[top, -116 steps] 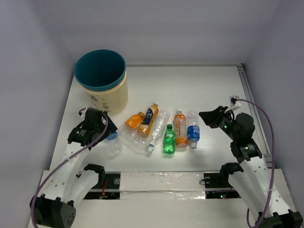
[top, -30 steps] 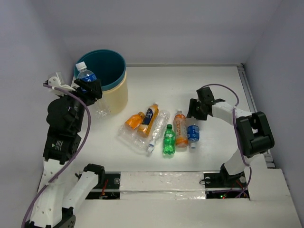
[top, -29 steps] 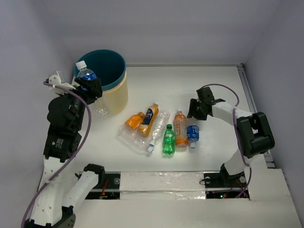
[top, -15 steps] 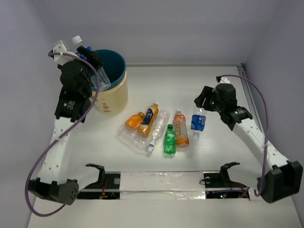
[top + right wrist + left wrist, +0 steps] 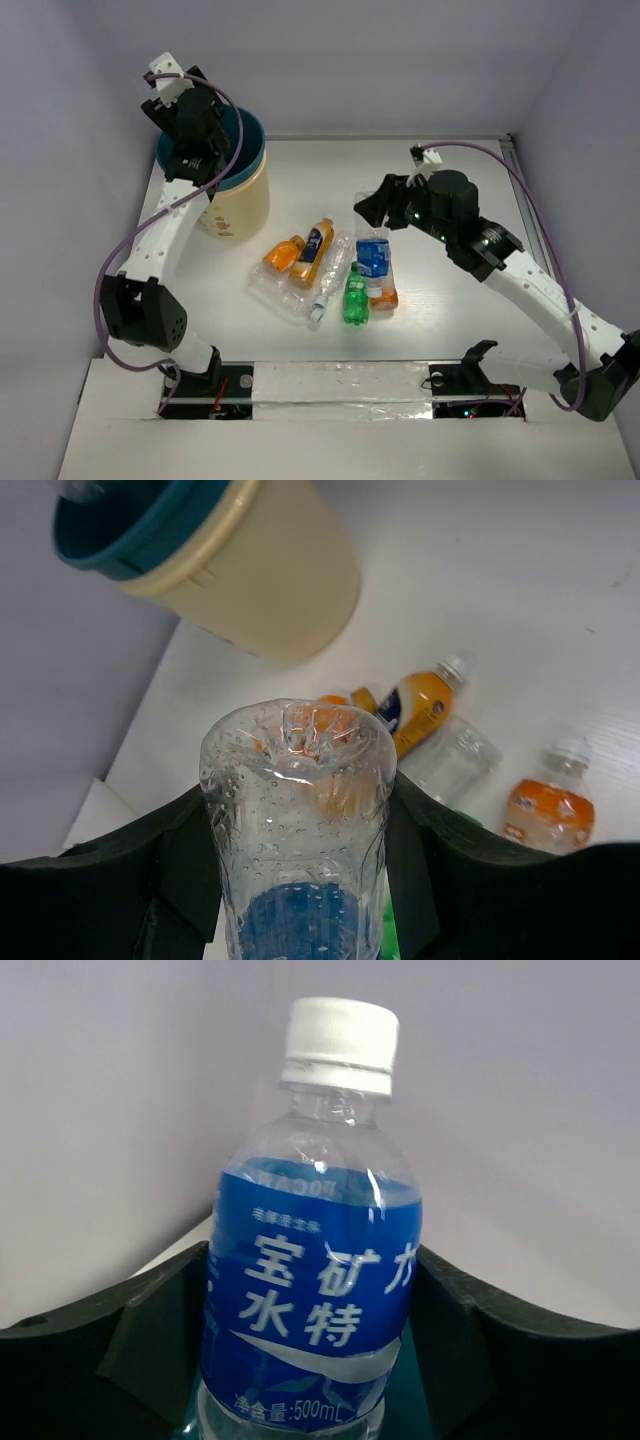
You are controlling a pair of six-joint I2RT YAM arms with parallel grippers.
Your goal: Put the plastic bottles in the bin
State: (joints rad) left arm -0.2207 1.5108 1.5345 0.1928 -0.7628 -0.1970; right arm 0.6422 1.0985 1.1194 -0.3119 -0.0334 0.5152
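My left gripper is raised over the bin, a round cream bucket with a teal rim. It is shut on a clear bottle with a blue label and white cap, with teal showing beneath it. That bottle is hidden in the top view. My right gripper is shut on another clear blue-label bottle and holds it above the row on the table. In the right wrist view that bottle's base faces the camera. A green bottle and orange bottles lie below.
Several bottles lie in a row mid-table: a small orange one, two clear ones, and an orange one under the held bottle. The bin also shows in the right wrist view. White walls close in on three sides.
My left gripper has lifted its bottle higher and further over the bin. My right gripper has carried its bottle left, from beside the row to above it.
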